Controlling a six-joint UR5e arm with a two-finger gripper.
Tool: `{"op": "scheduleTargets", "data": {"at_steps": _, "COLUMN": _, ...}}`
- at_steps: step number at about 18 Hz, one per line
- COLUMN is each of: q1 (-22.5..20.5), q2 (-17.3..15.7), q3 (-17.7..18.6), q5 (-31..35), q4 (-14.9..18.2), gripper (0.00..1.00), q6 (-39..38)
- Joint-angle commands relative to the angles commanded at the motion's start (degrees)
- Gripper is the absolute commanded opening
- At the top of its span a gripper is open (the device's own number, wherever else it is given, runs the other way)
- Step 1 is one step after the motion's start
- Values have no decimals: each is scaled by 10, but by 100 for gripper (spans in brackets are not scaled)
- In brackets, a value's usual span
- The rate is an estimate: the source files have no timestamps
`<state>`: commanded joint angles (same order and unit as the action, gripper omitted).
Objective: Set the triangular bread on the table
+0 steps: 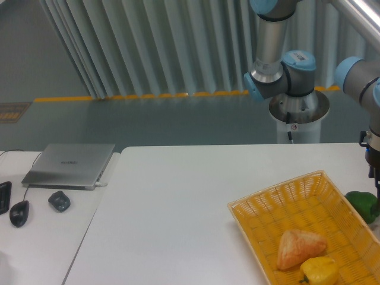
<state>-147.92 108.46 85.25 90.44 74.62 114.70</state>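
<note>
Bread (pixel 300 248) sits in basket (pixel 279 202), touching pepper (pixel 319 271). We approach from above, clear of pepper, then lift toward table (pixel 178 202). Gripper (pixel 376 172) mostly off-frame; grip state unknowable.

The table (pixel 178 202) looked smooth, matt white. The basket (pixel 279 199) was perforated yellow plastic, the triangular bread (pixel 300 247) dull and crusty, the laptop (pixel 71 164) brushed metal.

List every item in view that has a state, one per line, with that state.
triangular bread: lying in the basket, not held
yellow bell pepper: in the basket, touching the bread
basket: on the table, holding both
green pepper: on the table, outside the basket
laptop: closed
hand: at the right edge, fingers mostly cut off, holding nothing visible
</note>
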Motion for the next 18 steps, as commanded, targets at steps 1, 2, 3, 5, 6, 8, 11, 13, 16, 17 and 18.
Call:
{"op": "scheduleTargets", "data": {"at_steps": 1, "q1": 0, "q2": 0, "q3": 0, "q5": 2, "q4": 0, "gripper": 100, "q6": 1}}
{"op": "scheduleTargets", "data": {"at_steps": 2, "q1": 0, "q2": 0, "q3": 0, "q5": 1, "q4": 0, "gripper": 100, "q6": 1}}
{"op": "scheduleTargets", "data": {"at_steps": 3, "q1": -1, "q2": -1, "q3": 0, "q5": 2, "q4": 0, "gripper": 100, "q6": 1}}
{"op": "scheduleTargets", "data": {"at_steps": 5, "q1": 1, "q2": -6, "q3": 0, "q5": 1, "q4": 1, "gripper": 100, "q6": 1}}
{"op": "scheduleTargets", "data": {"at_steps": 6, "q1": 4, "q2": -9, "q3": 5, "q5": 0, "q4": 0, "gripper": 100, "q6": 2}}
{"op": "scheduleTargets", "data": {"at_steps": 8, "q1": 7, "q2": -8, "q3": 6, "q5": -2, "q4": 0, "gripper": 100, "q6": 1}}
{"op": "scheduleTargets", "data": {"at_steps": 11, "q1": 9, "q2": -7, "q3": 14, "q5": -8, "q4": -9, "gripper": 100, "q6": -19}}
{"op": "scheduleTargets", "data": {"at_steps": 13, "q1": 25, "q2": -8, "q3": 20, "q5": -23, "q4": -23, "gripper": 100, "q6": -132}}
{"op": "scheduleTargets", "data": {"at_steps": 16, "q1": 54, "q2": -2, "q3": 19, "q5": -15, "q4": -39, "gripper": 100, "q6": -187}}
{"op": "scheduleTargets", "data": {"at_steps": 17, "q1": 55, "q2": -1, "q3": 18, "q5": -11, "q4": -40, "gripper": 100, "q6": -195}}
{"op": "scheduleTargets", "data": {"at_steps": 18, "q1": 59, "q2": 1, "q3": 17, "q5": -7, "q4": -41, "gripper": 100, "q6": -202}}
